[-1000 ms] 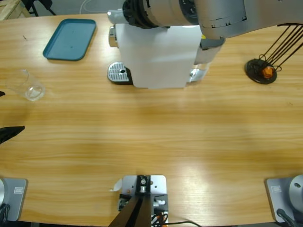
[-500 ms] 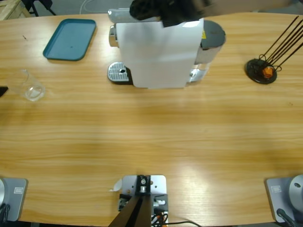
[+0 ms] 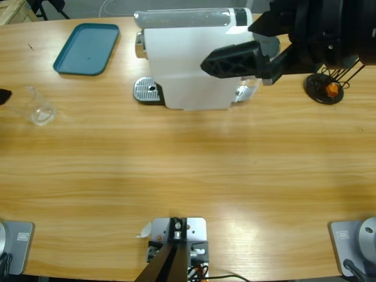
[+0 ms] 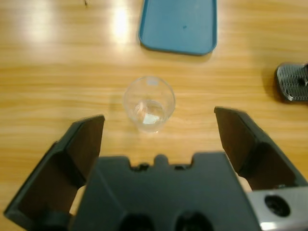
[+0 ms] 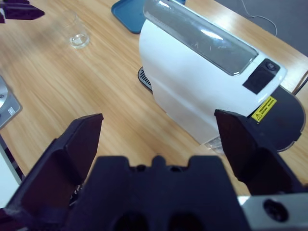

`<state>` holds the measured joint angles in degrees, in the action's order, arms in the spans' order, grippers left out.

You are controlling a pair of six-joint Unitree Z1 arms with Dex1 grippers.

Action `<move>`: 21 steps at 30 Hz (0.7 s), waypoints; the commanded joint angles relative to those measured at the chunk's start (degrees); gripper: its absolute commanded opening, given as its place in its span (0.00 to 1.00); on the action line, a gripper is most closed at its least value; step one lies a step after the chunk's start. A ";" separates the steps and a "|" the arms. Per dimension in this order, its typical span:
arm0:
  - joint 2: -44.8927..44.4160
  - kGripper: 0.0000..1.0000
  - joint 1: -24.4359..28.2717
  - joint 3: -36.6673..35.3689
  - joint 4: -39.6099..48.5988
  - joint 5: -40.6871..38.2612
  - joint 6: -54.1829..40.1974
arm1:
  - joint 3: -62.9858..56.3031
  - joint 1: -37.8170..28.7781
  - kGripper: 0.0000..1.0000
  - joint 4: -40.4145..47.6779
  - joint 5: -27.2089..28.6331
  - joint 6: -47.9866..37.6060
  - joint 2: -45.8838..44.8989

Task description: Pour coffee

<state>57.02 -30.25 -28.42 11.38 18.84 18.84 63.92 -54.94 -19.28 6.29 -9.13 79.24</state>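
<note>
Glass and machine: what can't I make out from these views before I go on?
- Coffee in the glass: too clear to tell, in the left wrist and high views alike.
- Left gripper: the high view's left edge cuts off all but a tip.
- Machine: its right end sits under the right gripper in the high view.
- Rack: partly hidden by that arm.

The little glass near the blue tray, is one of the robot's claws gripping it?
No. In the left wrist view the glass stands alone on the table, beyond the open left gripper.
</note>
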 commanded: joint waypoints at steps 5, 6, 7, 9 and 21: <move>10.95 0.99 0.56 8.01 -13.87 2.29 -0.29 | -4.45 -0.61 1.00 3.59 -0.31 -2.30 1.37; 12.74 1.00 0.75 8.13 -14.63 2.61 -0.55 | -4.54 -0.61 1.00 3.83 -0.29 -2.52 1.51; 14.73 1.00 0.89 8.56 -16.14 2.82 -0.91 | -4.59 -0.61 1.00 3.90 -0.19 -2.56 1.72; 17.10 1.00 0.89 9.38 -18.80 2.87 -1.43 | -4.62 -0.61 1.00 3.90 -0.05 -2.75 1.97; 25.42 1.00 2.16 12.49 -31.08 6.05 -2.29 | -6.61 -0.61 1.00 5.49 0.22 -4.21 2.76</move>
<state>76.29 -29.50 -18.04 -14.04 22.79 17.57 59.51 -54.96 -14.80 6.29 -12.00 79.64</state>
